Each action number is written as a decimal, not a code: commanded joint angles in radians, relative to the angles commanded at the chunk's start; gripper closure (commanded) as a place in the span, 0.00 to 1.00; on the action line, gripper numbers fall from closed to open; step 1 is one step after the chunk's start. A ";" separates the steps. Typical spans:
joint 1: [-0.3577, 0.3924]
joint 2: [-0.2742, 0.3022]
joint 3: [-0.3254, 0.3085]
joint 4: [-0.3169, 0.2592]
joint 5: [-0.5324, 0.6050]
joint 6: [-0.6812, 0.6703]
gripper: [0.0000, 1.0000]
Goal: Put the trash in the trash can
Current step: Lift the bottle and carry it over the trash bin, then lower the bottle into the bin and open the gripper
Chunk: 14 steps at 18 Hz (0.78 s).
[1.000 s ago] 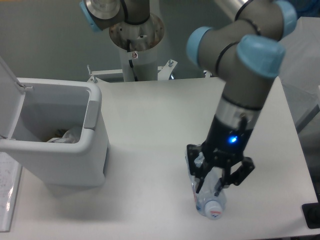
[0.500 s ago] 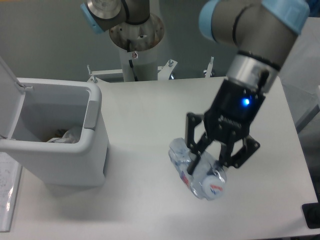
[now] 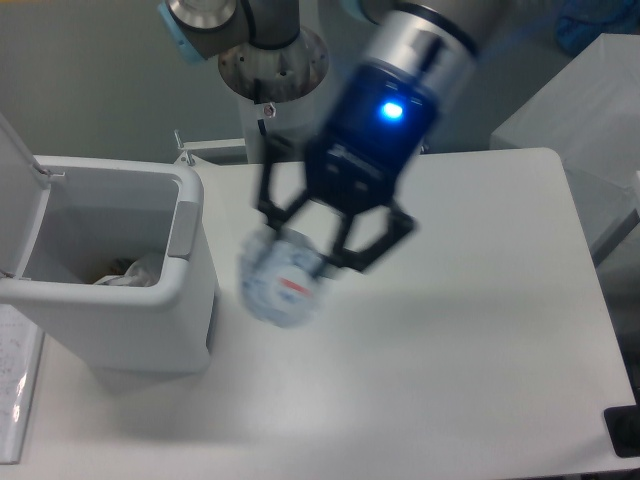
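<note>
My gripper (image 3: 318, 250) is shut on the crushed clear bluish plastic bottle (image 3: 277, 285) and holds it in the air above the table, just right of the trash can (image 3: 120, 300). The gripper and bottle are blurred by motion. The trash can is a pale grey-white bin at the left with its lid (image 3: 15, 190) flipped open. A clear crumpled item, likely the plastic pouch (image 3: 135, 272), lies inside the can.
The arm's base column (image 3: 272, 75) stands at the table's far edge. A white sheet with print (image 3: 15, 385) lies at the left edge. A grey box (image 3: 580, 100) stands off the table's far right. A dark object (image 3: 625, 432) sits at the right front corner.
The gripper has lifted the bottle off the table near the front right and carried it up and left, close to the trash can.
</note>
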 joint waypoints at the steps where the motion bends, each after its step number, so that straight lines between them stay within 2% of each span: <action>1: -0.014 0.011 -0.012 0.000 0.002 0.000 0.55; 5: -0.060 0.045 -0.081 0.006 0.011 0.005 0.55; 8: -0.123 0.063 -0.127 0.012 0.017 0.003 0.53; 10: -0.167 0.061 -0.146 0.014 0.073 0.005 0.46; 12: -0.195 0.058 -0.166 0.018 0.138 0.006 0.45; 13: -0.212 0.060 -0.195 0.038 0.161 0.008 0.43; 14: -0.216 0.060 -0.215 0.061 0.164 0.009 0.37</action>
